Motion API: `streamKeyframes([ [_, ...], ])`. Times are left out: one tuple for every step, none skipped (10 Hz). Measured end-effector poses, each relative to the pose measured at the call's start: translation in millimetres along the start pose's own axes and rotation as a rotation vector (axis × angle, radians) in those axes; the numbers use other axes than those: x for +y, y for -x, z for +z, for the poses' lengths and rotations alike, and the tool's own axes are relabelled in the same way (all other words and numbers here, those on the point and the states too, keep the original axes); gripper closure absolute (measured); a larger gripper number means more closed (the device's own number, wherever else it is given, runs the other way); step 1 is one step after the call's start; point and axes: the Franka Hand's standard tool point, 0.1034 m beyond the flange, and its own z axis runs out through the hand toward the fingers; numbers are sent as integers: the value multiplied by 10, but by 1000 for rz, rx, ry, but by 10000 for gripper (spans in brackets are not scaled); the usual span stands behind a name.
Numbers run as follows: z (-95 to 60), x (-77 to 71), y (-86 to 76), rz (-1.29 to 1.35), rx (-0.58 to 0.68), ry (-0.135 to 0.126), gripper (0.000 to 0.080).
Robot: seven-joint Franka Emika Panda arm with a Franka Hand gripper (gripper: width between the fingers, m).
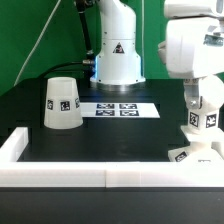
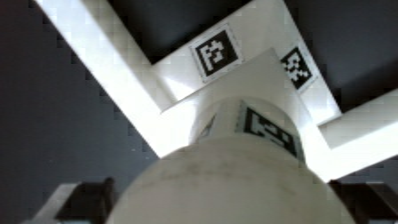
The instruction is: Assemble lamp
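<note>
The gripper (image 1: 200, 116) points straight down, and its two fingers (image 2: 75, 200) pinch the white bulb (image 2: 214, 170) between them. The bulb stands upright. Its long axis runs vertically, in line with the fingers, and its far end points down at the flat square base (image 1: 188, 155) directly below the fingertips. The base sits by the corner of the white wall (image 1: 60, 178). The cone-shaped shade (image 1: 60, 103) stands well away from the fingers, narrow end up. All three parts carry black-and-white square tags. No words are legible on them.
</note>
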Motion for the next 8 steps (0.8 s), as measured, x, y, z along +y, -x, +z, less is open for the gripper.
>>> streamKeyframes([
  [2,-12,-17,53,13,11,225],
  [1,-21,-40,161,26,19,225],
  [-2,-20,-49,241,28,19,223],
  [-4,-13,-46,301,29,19,223],
  [-6,-7,-45,373,31,19,223],
  [-8,1,-43,435,32,20,223],
  [-9,4,-42,464,33,20,223],
  [-17,18,-46,563,40,22,223],
])
